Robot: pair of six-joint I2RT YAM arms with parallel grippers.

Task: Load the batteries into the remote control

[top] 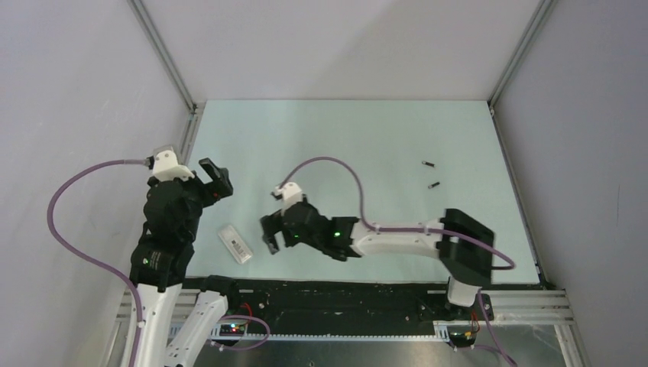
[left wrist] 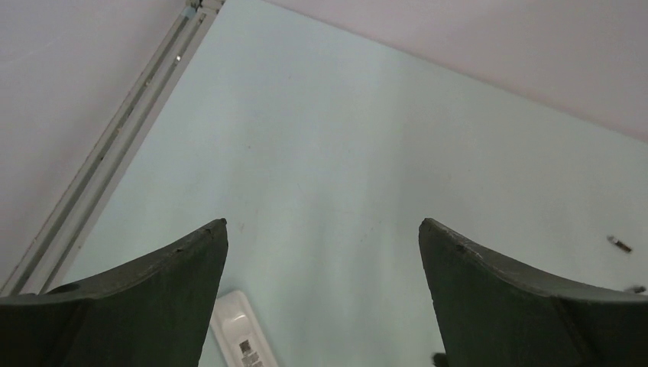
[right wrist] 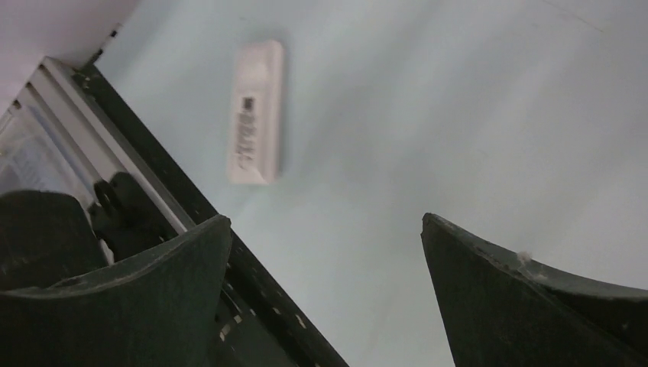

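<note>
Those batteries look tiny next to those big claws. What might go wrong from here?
The batteries are thin and round; the open right gripper may knock them rolling. The remote control lies back up near the table edge, so loading it might push it off.

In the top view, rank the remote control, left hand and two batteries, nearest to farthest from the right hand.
1. remote control, just left of the right hand.
2. left hand, farther left and back.
3. front battery and back battery, far right: too close to call.
</note>
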